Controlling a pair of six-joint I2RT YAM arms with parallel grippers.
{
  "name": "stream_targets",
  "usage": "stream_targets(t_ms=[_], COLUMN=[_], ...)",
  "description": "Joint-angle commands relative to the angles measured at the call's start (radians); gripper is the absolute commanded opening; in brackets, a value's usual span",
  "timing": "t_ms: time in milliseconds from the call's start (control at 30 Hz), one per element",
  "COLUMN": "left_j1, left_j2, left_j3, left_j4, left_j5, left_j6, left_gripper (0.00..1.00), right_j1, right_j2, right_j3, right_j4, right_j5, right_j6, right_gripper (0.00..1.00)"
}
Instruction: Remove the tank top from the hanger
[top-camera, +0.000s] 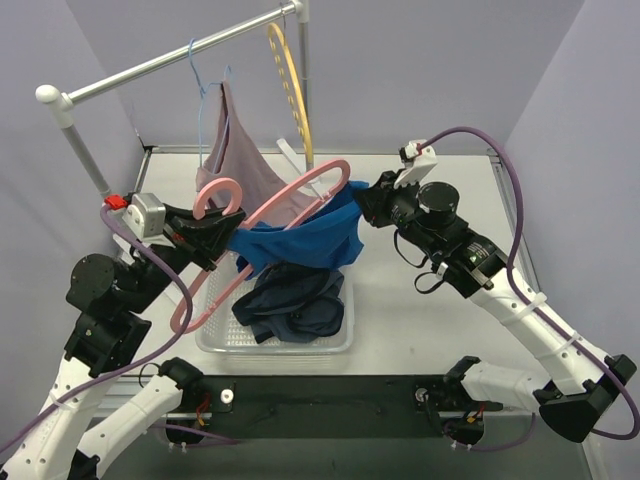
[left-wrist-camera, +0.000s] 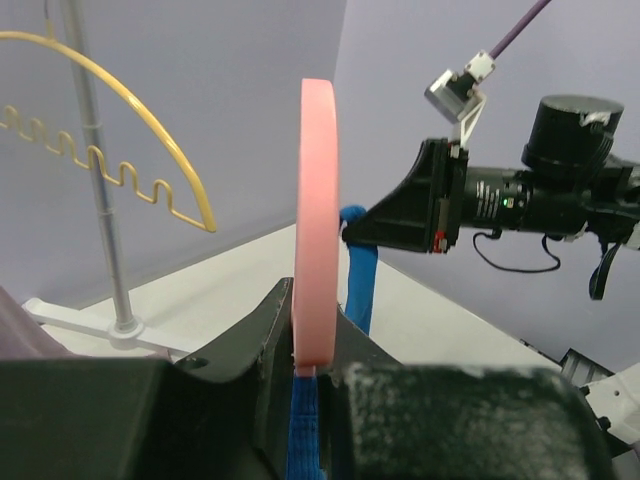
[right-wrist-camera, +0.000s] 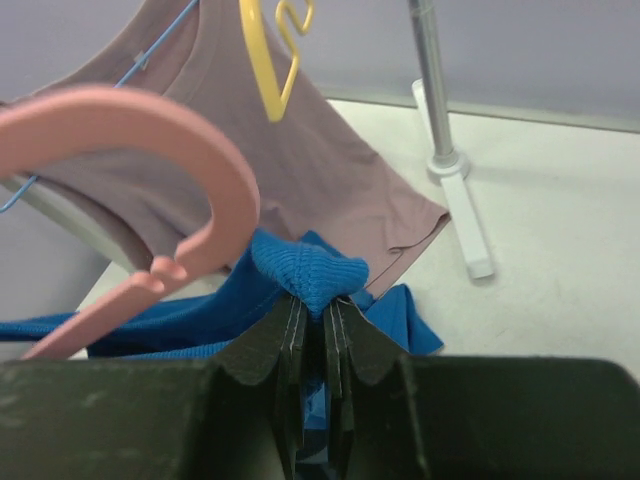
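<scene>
The left gripper (top-camera: 216, 240) is clamped on the pink hanger (top-camera: 310, 180). Its wrist view shows the hanger's flat edge standing upright between the closed fingers (left-wrist-camera: 262, 330). From that grip the hanger's long bar runs up and away to the right, so its far end points almost straight at the other arm.

The blue tank top (top-camera: 300, 245) hangs just right of the left gripper. It is bunched under the bar and sags over the basket (top-camera: 280, 345), and one strap rises beside the hanger in the left wrist view.

The right gripper (top-camera: 362, 200) sits at the bar's far end with its jaws pressed together on a fold of the tank top (right-wrist-camera: 310, 270), which bulges just above the fingertips.

The cloth therefore lies between the two tools along the bar, and the right arm has the nearer hold on it. I judge that the strap must slide off the free end towards the right gripper while the left holds the hanger steady.
</scene>
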Motion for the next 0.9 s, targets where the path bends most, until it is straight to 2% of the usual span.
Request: stream_targets(t_ms=[0,100,233,400,533,567,600,633,667,733,767,867], left_j1=[0.0,0.0,0.0,0.0,0.0,0.0,0.0,0.0,0.0,0.0,0.0,0.0], left_j2=[0.007,0.016,0.02,0.042,0.086,0.091,0.1,0.103,0.106,0.111,0.112,0.123], left_j3=[0.079,0.107,0.115,0.072,0.096,0.098,0.101,0.101,0.101,0.101,0.101,0.099], left_j4=[0.153,0.17,0.211,0.296,0.28,0.283,0.291,0.293,0.296,0.303,0.305,0.319], left_j5=[-0.022,-0.022,-0.025,-0.046,-0.078,-0.08,-0.08,-0.08,-0.08,-0.08,-0.08,-0.08], left_j6=[-0.051,-0.057,-0.086,-0.118,-0.107,-0.107,-0.107,-0.107,-0.11,-0.114,-0.115,-0.121], left_gripper=[0.0,0.0,0.0,0.0,0.0,0.0,0.0,0.0,0.0,0.0,0.0,0.0], right_j1=[-0.009,-0.009,-0.006,-0.005,0.0,0.003,0.006,0.024,0.035,0.078,0.096,0.144], right_j2=[-0.05,-0.058,-0.06,-0.018,-0.006,-0.004,-0.012,-0.02,-0.027,-0.056,-0.066,-0.084], right_j3=[-0.053,-0.07,-0.12,-0.186,-0.234,-0.245,-0.249,-0.255,-0.269,-0.287,-0.297,-0.323], right_j4=[0.111,0.113,0.168,0.336,0.453,0.47,0.472,0.473,0.473,0.483,0.486,0.501], right_j5=[-0.092,-0.098,-0.185,-0.467,-0.639,-0.658,-0.672,-0.673,-0.669,-0.661,-0.64,-0.595], right_j6=[0.092,0.109,0.178,0.231,0.211,0.198,0.153,0.122,0.087,-0.016,-0.048,-0.148], right_gripper=[0.0,0.0,0.0,0.0,0.0,0.04,0.13,0.25,0.42,0.59,0.72,0.77])
